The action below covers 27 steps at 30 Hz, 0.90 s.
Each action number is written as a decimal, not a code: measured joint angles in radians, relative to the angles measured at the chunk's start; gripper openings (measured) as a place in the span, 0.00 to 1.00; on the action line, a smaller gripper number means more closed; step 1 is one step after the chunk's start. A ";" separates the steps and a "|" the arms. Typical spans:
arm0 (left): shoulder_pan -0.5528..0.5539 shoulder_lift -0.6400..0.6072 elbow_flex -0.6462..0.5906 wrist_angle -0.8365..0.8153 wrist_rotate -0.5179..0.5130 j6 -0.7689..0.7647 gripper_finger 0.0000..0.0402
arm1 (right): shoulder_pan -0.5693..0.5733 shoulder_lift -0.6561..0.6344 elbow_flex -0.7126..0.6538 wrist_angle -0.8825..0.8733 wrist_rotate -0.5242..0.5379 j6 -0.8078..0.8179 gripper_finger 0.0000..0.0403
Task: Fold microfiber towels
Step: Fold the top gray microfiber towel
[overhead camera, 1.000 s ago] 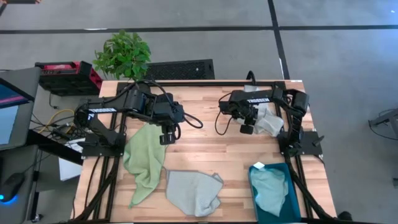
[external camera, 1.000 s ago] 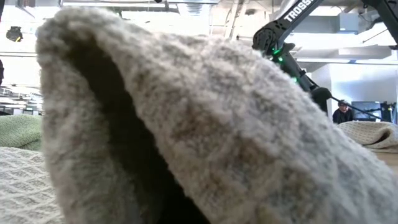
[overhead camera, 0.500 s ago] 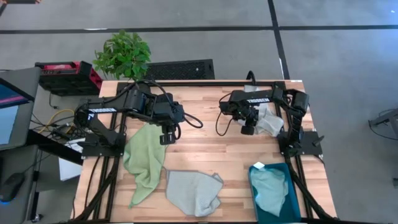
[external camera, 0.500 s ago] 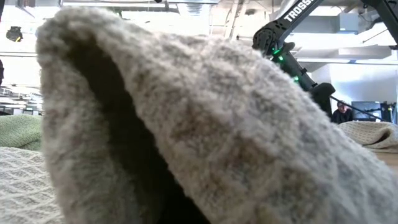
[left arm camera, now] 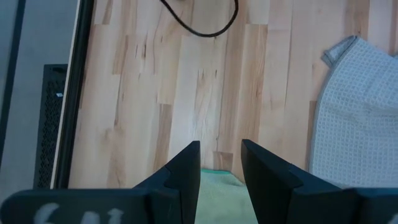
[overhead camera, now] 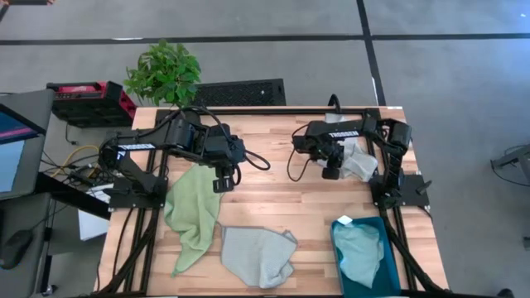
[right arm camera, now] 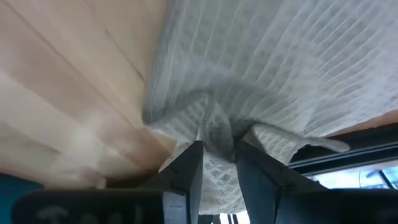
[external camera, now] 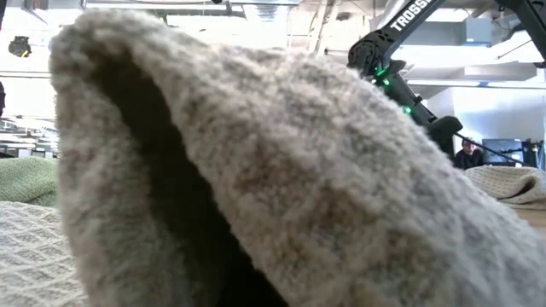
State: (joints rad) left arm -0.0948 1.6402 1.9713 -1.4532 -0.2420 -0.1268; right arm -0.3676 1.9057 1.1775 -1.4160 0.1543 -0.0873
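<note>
Fingers [right arm camera: 214,163] of the right arm stand parted at a fold of the pale grey towel [overhead camera: 358,161] at the worktop's [overhead camera: 273,194] far right; lift it clear and spread it flat before folding; left fingers [left arm camera: 219,167], slightly parted, hover over the green towel [overhead camera: 192,211].

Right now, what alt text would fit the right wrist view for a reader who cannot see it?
The right end effector holds its two dark fingers apart at a bunched fold of a pale grey towel. The waffle-textured cloth drapes over a light wooden table, with a dark frame rail showing past the cloth.
</note>
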 joint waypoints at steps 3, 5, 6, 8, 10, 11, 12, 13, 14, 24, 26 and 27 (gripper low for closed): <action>0.000 0.000 0.000 0.000 0.000 0.000 0.27 | 0.000 0.000 -0.043 -0.009 0.000 0.000 0.29; 0.000 0.000 0.000 0.000 0.000 0.003 0.27 | 0.003 0.000 -0.054 -0.020 0.000 0.000 0.29; 0.000 0.000 0.000 0.000 0.000 0.008 0.27 | 0.006 0.000 -0.054 -0.016 0.001 0.001 0.29; 0.000 0.000 0.000 0.000 0.000 0.008 0.27 | 0.011 -0.005 -0.054 -0.015 0.001 0.000 0.29; 0.000 0.000 0.000 0.000 0.000 0.009 0.27 | 0.017 -0.011 -0.053 -0.017 0.000 -0.008 0.29; 0.000 0.000 0.000 0.000 0.000 0.009 0.27 | 0.021 -0.010 -0.053 -0.018 0.000 -0.017 0.29; 0.000 0.000 0.000 0.000 0.000 0.008 0.27 | 0.023 -0.010 -0.053 -0.020 -0.001 -0.024 0.29; 0.000 0.000 0.000 0.000 0.000 0.007 0.27 | 0.026 -0.010 -0.053 -0.022 0.000 -0.033 0.29; 0.000 0.000 0.000 0.000 0.000 0.004 0.27 | 0.029 -0.010 -0.053 -0.022 0.001 -0.043 0.29; 0.000 0.000 0.000 0.000 0.000 0.000 0.27 | 0.057 -0.010 -0.054 0.041 0.004 -0.055 0.29; 0.000 0.000 0.000 0.000 0.000 0.000 0.27 | 0.060 -0.010 -0.054 0.048 0.004 -0.054 0.29; 0.000 0.000 0.000 0.000 0.000 0.000 0.27 | 0.060 -0.010 -0.054 0.048 0.004 -0.054 0.29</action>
State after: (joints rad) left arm -0.0948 1.6402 1.9713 -1.4532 -0.2420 -0.1268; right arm -0.3073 1.8961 1.1240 -1.3682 0.1581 -0.1417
